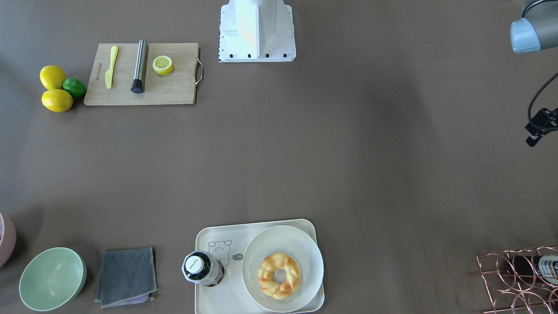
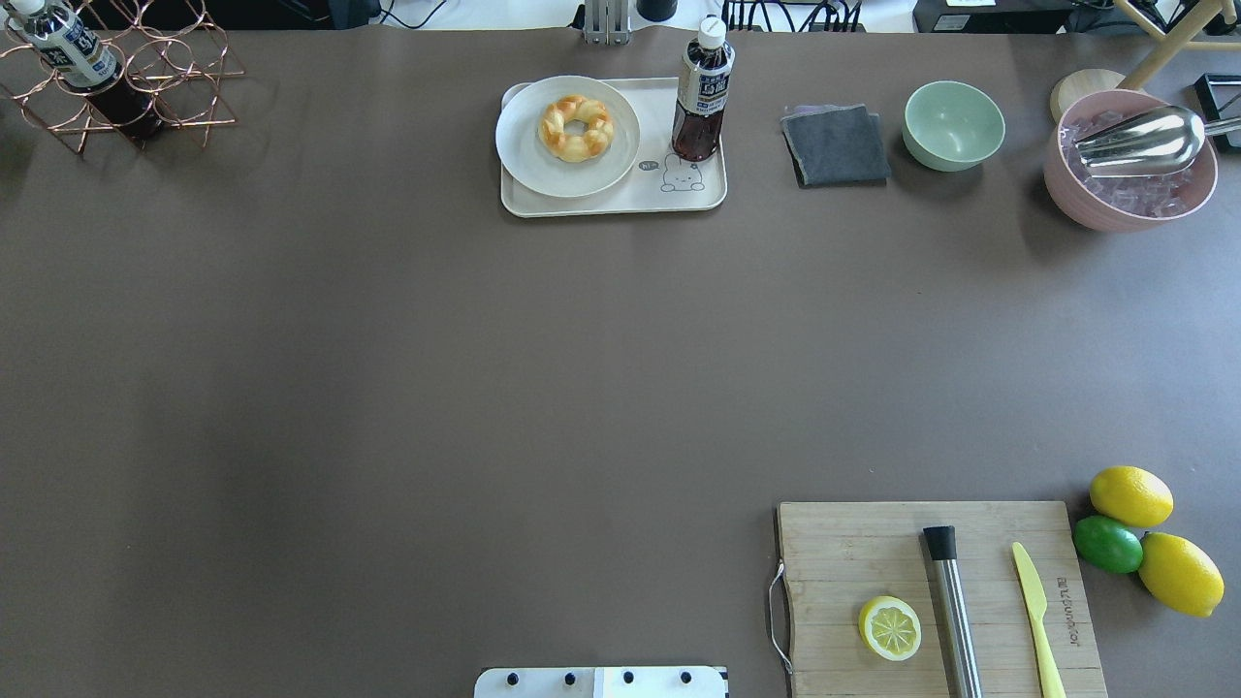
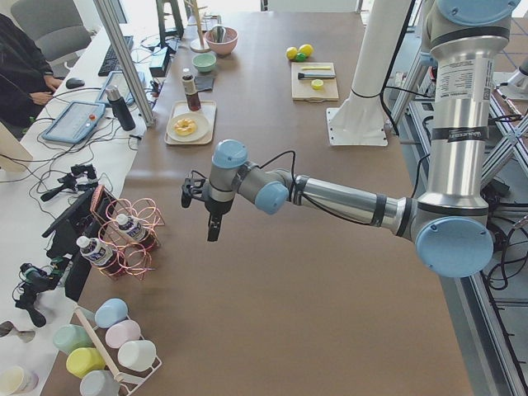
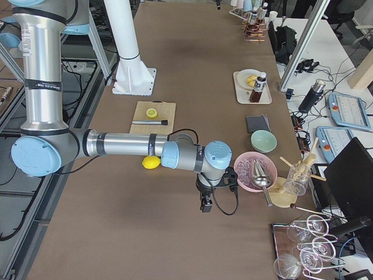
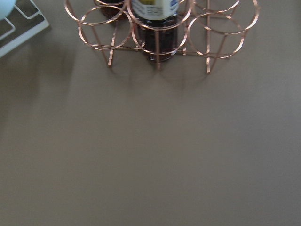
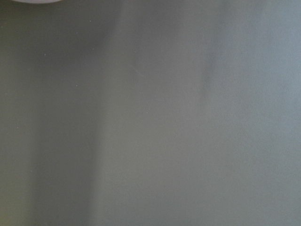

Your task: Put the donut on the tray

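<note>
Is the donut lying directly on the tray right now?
No, the donut sits on the round plate, and that plate rests on the tray.

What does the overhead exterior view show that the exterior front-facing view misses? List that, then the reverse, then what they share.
Only overhead exterior: the metal scoop lying in the pink bowl of ice, and a round wooden disc behind it; front-facing catches just an edge of that bowl.
Only front-facing: part of the left arm at its right edge.
Both: the donut on the round plate, which rests on the tray beside the upright bottle; also the grey cloth, green bowl, cutting board and copper rack.
</note>
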`<act>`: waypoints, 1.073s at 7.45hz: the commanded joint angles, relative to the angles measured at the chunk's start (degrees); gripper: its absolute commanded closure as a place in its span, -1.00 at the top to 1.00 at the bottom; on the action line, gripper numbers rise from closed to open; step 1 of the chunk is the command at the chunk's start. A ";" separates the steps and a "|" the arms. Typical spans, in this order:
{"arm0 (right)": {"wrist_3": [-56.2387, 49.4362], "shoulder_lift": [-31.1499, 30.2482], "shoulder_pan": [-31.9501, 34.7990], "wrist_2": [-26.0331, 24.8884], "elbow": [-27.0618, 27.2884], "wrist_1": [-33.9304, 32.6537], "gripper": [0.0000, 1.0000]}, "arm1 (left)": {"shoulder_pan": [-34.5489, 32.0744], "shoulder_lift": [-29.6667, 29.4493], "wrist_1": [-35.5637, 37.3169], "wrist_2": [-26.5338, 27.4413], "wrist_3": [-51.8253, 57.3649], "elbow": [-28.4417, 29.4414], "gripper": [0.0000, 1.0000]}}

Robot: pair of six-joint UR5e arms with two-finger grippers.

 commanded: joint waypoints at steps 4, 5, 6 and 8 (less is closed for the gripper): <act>0.29 -0.05 2.18 -0.66 -1.82 0.09 1.00 | -17.21 2.15 7.16 -9.52 32.19 8.49 0.97; 0.29 -0.13 2.88 -0.58 -2.09 0.00 1.00 | -17.56 3.82 6.28 -9.69 31.93 7.88 0.97; 0.29 -0.22 2.97 -0.58 -2.18 0.00 1.00 | -18.35 3.83 6.09 -9.43 32.10 8.57 0.97; 0.37 -0.22 3.77 -0.31 -2.00 0.00 1.00 | -20.02 4.18 5.74 -9.60 32.10 8.31 0.97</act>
